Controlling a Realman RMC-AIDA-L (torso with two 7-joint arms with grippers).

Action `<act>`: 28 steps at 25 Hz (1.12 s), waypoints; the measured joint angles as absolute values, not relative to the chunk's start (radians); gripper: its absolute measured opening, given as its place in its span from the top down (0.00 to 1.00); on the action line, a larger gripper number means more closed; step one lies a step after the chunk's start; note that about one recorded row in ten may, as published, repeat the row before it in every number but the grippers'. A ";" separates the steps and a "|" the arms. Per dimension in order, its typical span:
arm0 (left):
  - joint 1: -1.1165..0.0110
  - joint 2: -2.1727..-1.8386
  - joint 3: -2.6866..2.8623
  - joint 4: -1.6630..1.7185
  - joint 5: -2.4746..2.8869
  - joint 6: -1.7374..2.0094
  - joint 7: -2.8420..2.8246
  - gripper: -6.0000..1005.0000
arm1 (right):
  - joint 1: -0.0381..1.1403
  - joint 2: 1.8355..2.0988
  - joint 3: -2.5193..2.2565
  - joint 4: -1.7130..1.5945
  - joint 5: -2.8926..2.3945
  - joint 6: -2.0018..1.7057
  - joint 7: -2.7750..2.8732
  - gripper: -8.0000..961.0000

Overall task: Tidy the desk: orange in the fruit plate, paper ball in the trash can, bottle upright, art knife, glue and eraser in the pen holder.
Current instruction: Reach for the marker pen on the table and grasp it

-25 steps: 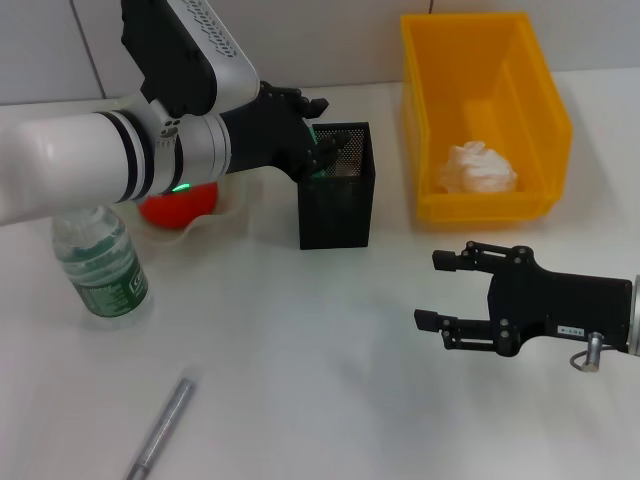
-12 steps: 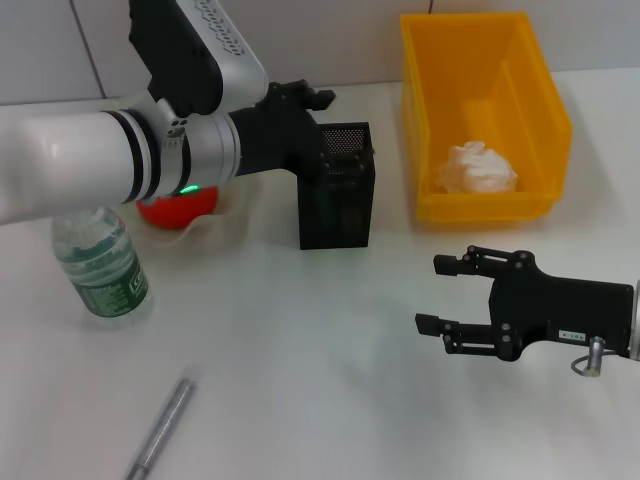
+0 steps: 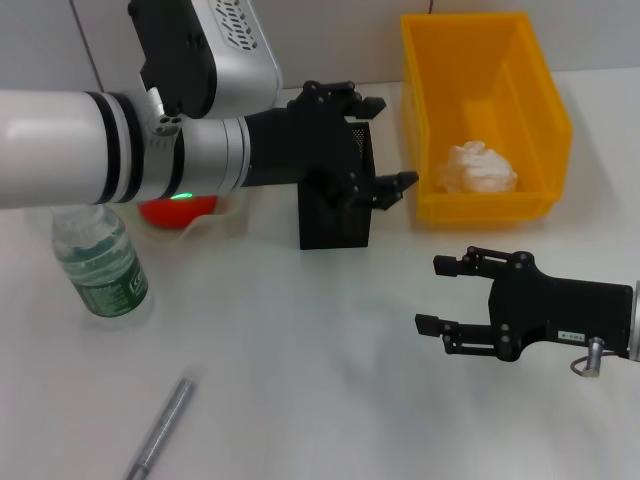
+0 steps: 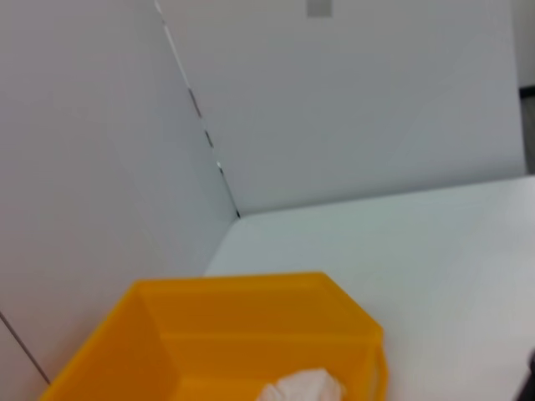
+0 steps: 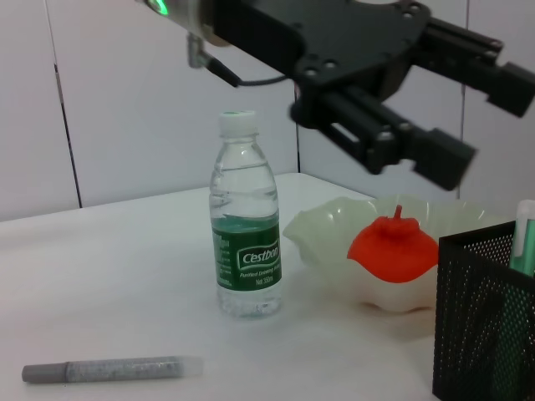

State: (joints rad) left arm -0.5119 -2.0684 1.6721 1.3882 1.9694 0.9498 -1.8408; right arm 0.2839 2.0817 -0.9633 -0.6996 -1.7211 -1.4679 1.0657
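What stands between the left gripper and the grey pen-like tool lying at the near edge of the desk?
The bottle stands upright near that line, with the tool nearer the robot than it. The left gripper, jaws open, is above the pen holder. The desk between looks bare, so a slightly rightward path should clear the bottle.

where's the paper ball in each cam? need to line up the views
Head view: paper ball lies inside the trash can, far right of the desk.
Left wrist view: a white corner of it shows at the bottom edge, inside the bin's yellow walls.
Right wrist view: not in it.
Shared landmark: the trash can, seen in head and left wrist views.
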 joint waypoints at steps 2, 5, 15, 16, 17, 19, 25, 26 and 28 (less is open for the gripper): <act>-0.504 -2.068 1.672 1.413 2.000 0.966 -1.874 0.21 | 0.285 2.082 -0.963 -0.699 -1.721 -1.468 1.064 0.20; -0.474 -2.069 1.671 1.490 2.081 1.002 -1.984 0.21 | 0.289 2.082 -0.963 -0.691 -1.721 -1.468 1.062 0.20; -0.331 -2.069 1.631 1.737 2.157 1.064 -2.160 0.23 | 0.292 2.080 -0.963 -0.687 -1.721 -1.468 1.060 0.20; -0.325 -2.068 1.624 1.753 2.157 1.076 -2.180 0.23 | 0.292 2.080 -0.963 -0.687 -1.721 -1.468 1.060 0.20; -0.325 -2.068 1.624 1.753 2.157 1.076 -2.180 0.23 | 0.293 2.080 -0.963 -0.687 -1.721 -1.468 1.060 0.20; -0.321 -2.068 1.603 1.781 2.158 1.115 -2.221 0.23 | 0.295 2.080 -0.963 -0.687 -1.721 -1.468 1.060 0.20; -0.310 -2.068 1.595 1.855 2.271 1.208 -2.313 0.24 | 0.297 2.080 -0.963 -0.687 -1.721 -1.467 1.060 0.20; -0.305 -2.069 1.602 1.877 2.320 1.232 -2.346 0.24 | 0.297 2.080 -0.963 -0.687 -1.721 -1.467 1.060 0.20; -0.304 -2.069 1.607 1.893 2.353 1.250 -2.375 0.24 | 0.298 2.080 -0.963 -0.687 -1.721 -1.465 1.060 0.20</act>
State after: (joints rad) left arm -0.3035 -2.0692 1.6071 1.8926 2.3532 1.2496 -2.3747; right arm 0.2984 2.0800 -0.9633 -0.6871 -1.7211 -1.4654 1.0599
